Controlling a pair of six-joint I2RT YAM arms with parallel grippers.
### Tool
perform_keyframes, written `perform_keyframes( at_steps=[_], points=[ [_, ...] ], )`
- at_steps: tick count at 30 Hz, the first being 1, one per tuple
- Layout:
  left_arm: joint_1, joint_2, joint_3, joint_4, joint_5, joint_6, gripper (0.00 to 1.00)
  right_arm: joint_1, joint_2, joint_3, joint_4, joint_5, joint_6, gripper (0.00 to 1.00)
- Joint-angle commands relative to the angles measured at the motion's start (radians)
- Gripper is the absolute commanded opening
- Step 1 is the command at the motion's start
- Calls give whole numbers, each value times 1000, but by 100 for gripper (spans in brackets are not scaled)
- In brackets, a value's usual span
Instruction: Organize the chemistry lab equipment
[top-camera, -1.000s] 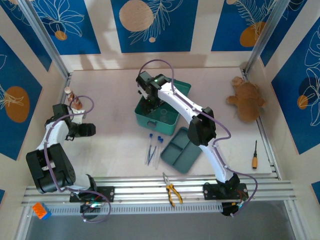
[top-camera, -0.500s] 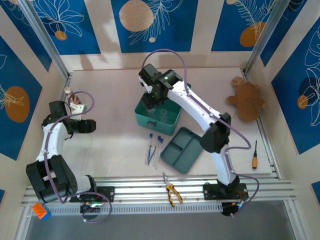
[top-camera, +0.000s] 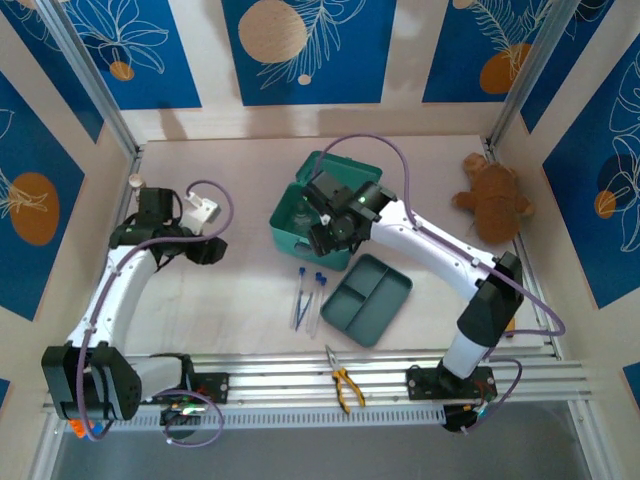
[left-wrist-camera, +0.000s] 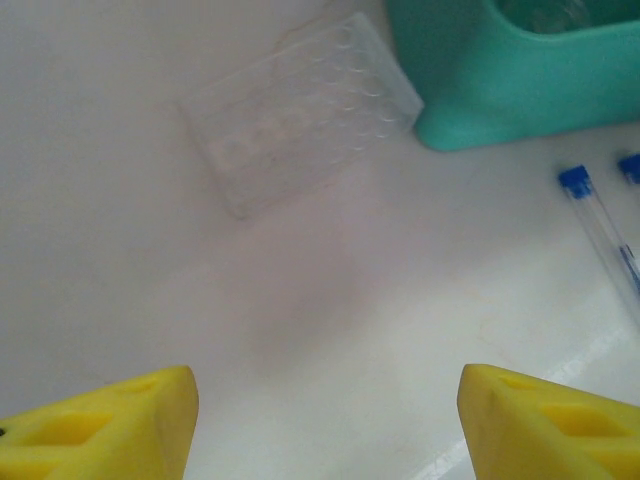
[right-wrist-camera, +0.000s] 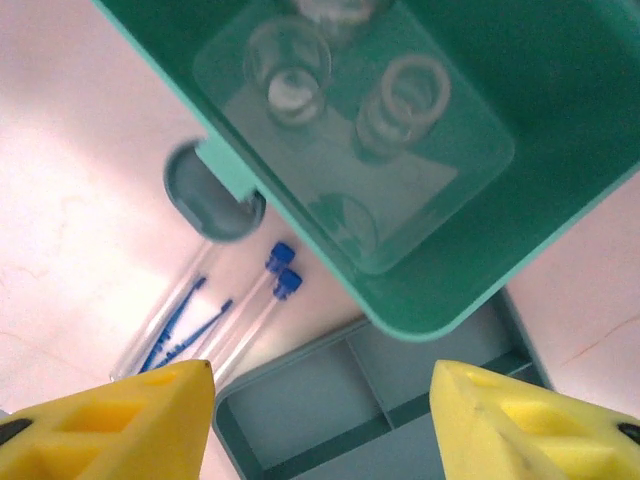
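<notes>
Flasks (right-wrist-camera: 290, 65) sit in the teal bin (right-wrist-camera: 580, 90), with the right gripper (right-wrist-camera: 320, 385) hovering above, jaws apart. The left gripper (left-wrist-camera: 325, 395), also spread, should next descend onto the tube rack (left-wrist-camera: 300, 115) beside the bin.

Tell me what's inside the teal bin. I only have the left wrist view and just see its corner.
Observer: Clear glass flasks sit mouths-up inside the teal bin.
Operator: Where's the right tool?
Observer: The right tool is open above the bin's near corner, holding nothing.
Operator: What lies past the tubes?
Observer: A teal divided tray lies just right of the test tubes, not touching them.
</notes>
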Motion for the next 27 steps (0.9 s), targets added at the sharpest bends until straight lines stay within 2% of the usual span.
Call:
perform_keyframes(
  at_steps=[1, 13, 21, 27],
  points=[
    [-54, 20, 35, -41, -31, 42, 69, 15, -88, -93, 46, -27, 104, 58],
    [-294, 136, 24, 5, -45, 74, 69, 89, -152, -319, 119, -82, 263, 53],
    [-343, 231, 33, 91, -1, 0, 73, 97, -207, -413, 182, -56, 343, 50],
    [-439, 259, -37, 190, -52, -43, 74, 74, -259, -486, 206, -80, 366, 48]
  ],
)
